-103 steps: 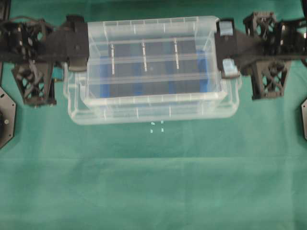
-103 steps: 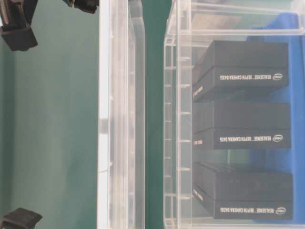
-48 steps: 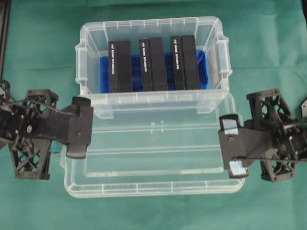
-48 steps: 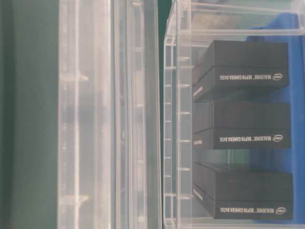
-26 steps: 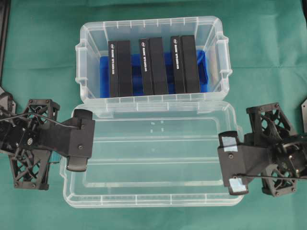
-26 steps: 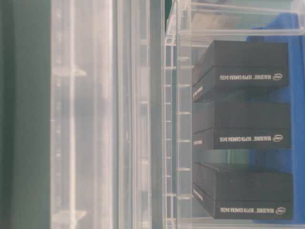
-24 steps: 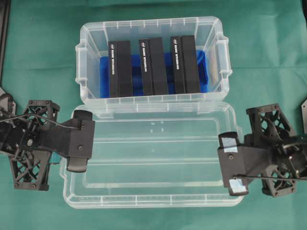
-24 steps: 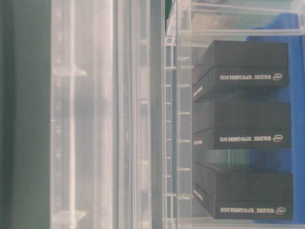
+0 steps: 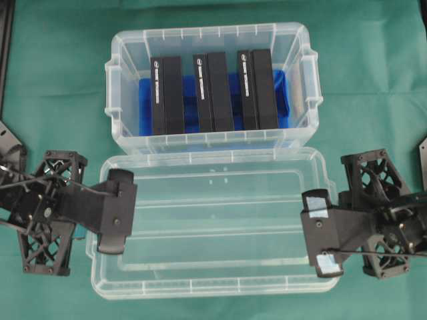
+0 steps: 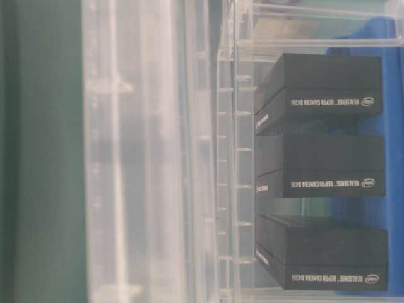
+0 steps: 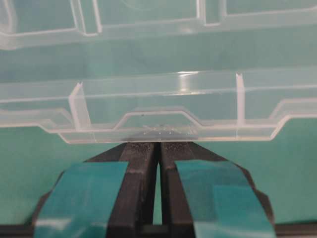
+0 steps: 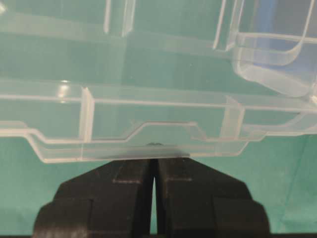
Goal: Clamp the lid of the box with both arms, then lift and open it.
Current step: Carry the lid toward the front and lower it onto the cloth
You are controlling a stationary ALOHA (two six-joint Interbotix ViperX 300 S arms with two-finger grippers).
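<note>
The left hand (image 9: 119, 211), teal-taped, stayed pinched on the left short edge of the flat clear plastic lid (image 9: 213, 223), which had slid further toward the tabletop's near edge, fully off the deep clear plastic box (image 9: 210, 87) at the far side. The right hand (image 9: 319, 233) kept its pinch opposite. Opening looked essentially done; only setting down remained.

Table-level view is mostly a blurry lid (image 10: 139, 151) cut off top and bottom. Both wrist cams crop the lid's ends, and the tab edge hides each pincer's tips.
</note>
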